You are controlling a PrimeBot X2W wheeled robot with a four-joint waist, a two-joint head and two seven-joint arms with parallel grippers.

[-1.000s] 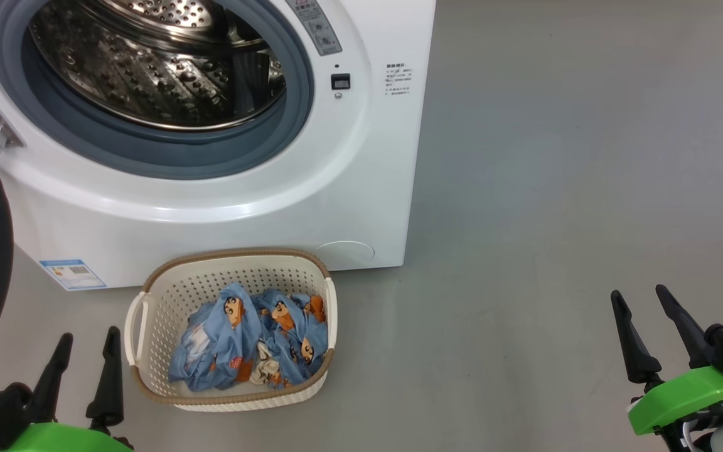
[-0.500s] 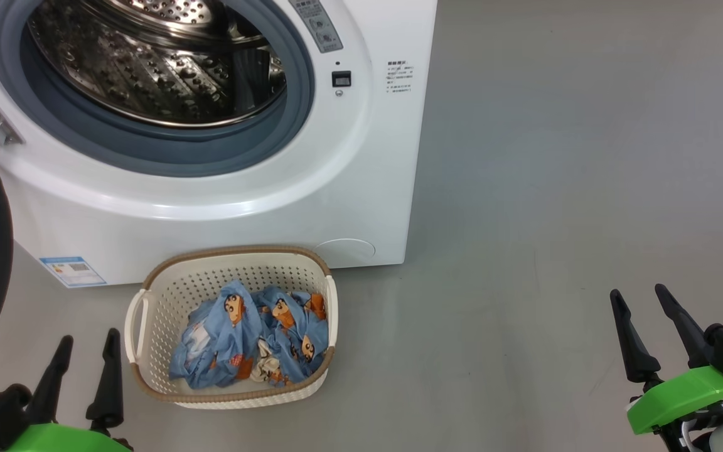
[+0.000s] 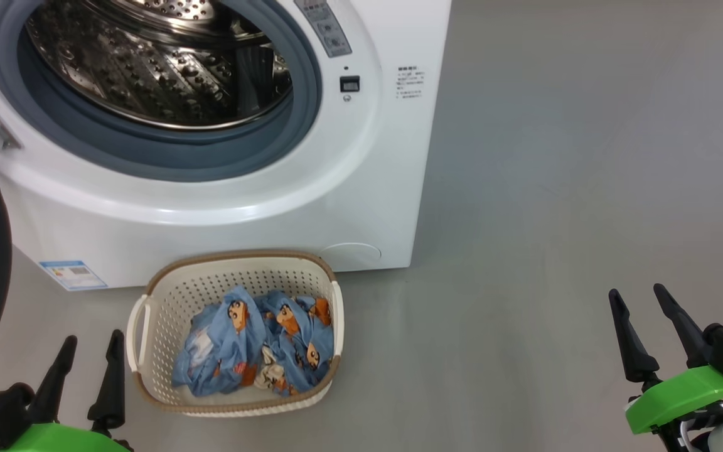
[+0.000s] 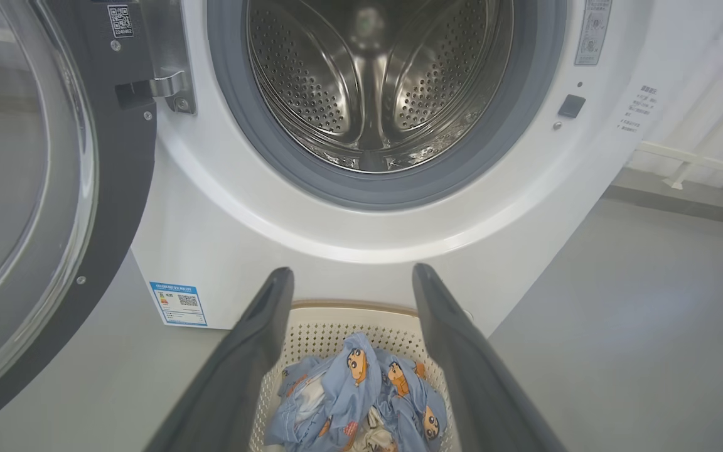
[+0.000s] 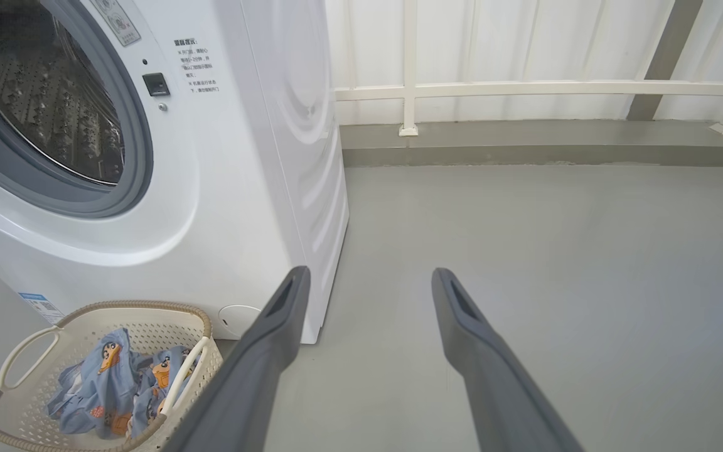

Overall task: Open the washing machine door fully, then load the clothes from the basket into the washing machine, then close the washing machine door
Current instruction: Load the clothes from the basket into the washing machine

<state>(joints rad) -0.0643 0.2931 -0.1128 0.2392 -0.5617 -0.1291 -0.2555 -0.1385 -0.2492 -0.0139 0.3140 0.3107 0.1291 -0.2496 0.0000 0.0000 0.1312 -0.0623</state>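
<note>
with the washing machine door (image 4: pixel 120 188) open, we judge loading next: left gripper (image 3: pixel 93 337) or right gripper (image 3: pixel 636 292), both spread empty, must reach the clothes (image 3: pixel 255 351).

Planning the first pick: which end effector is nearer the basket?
Left. The left end effector sits just beside the basket, near its left handle; the right end effector is far off to the basket's right. Both are open and empty.
</note>
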